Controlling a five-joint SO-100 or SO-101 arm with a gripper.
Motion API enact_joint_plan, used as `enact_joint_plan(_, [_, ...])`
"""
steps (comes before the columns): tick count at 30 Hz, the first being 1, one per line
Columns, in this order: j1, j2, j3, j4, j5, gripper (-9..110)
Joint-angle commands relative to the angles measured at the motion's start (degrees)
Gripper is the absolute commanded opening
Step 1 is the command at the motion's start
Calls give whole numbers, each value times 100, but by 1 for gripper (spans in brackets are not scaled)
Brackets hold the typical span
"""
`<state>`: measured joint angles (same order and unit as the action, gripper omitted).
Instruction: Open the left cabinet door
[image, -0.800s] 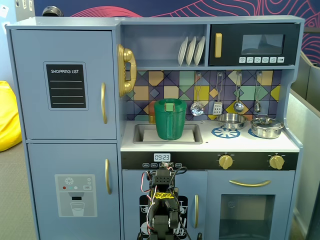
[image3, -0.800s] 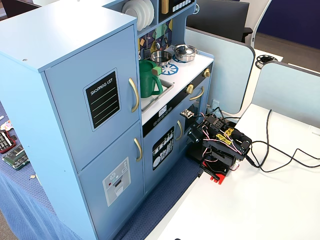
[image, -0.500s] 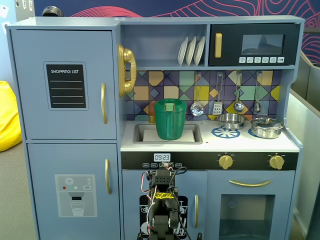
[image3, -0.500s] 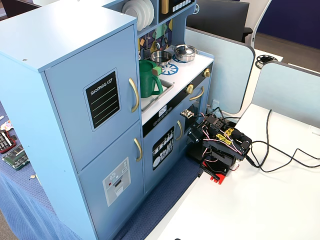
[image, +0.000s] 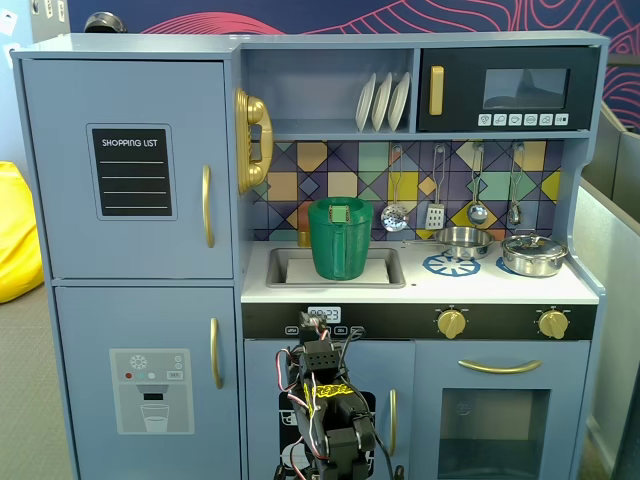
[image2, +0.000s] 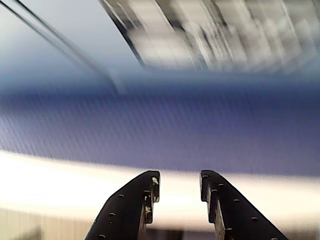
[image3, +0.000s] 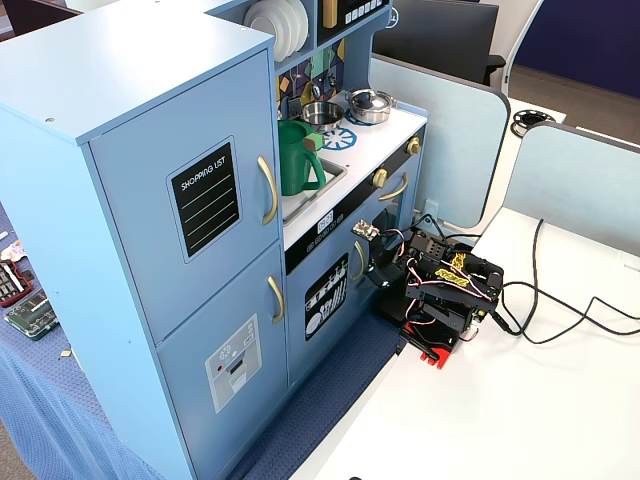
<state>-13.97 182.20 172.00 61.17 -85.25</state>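
Note:
The left cabinet door (image: 130, 165) is blue-grey with a black "SHOPPING LIST" panel (image: 132, 171) and a vertical gold bar handle (image: 207, 205). It is closed in both fixed views, and also shows at the upper left of the other fixed view (image3: 190, 215) with its handle (image3: 268, 189). My gripper (image3: 366, 235) is low in front of the kitchen's middle, well below and right of that handle. It is folded on the arm (image: 325, 400). In the wrist view my gripper (image2: 180, 186) has its jaws apart and empty, facing a blurred blue surface and a white band.
Below the closed door is the water-dispenser door (image: 150, 385). A small glassware-picture door (image3: 325, 297) is just beside the gripper. A green pitcher (image: 340, 238) stands in the sink and pots (image: 533, 254) on the stove. Cables (image3: 560, 320) lie on the white table.

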Motion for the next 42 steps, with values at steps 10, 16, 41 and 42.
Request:
enact_joint_plan(10, [-1099,-791,-1547,-1723,-940,0])
enact_joint_plan(16, [-1441,-1591,-2830,-1890,-861,0])
enact_joint_plan(41, [-2241,-4192,-5748,-4649,-571,18])
enact_joint_plan(42, [-2250,-4280,-5810,-4729,-598,18])
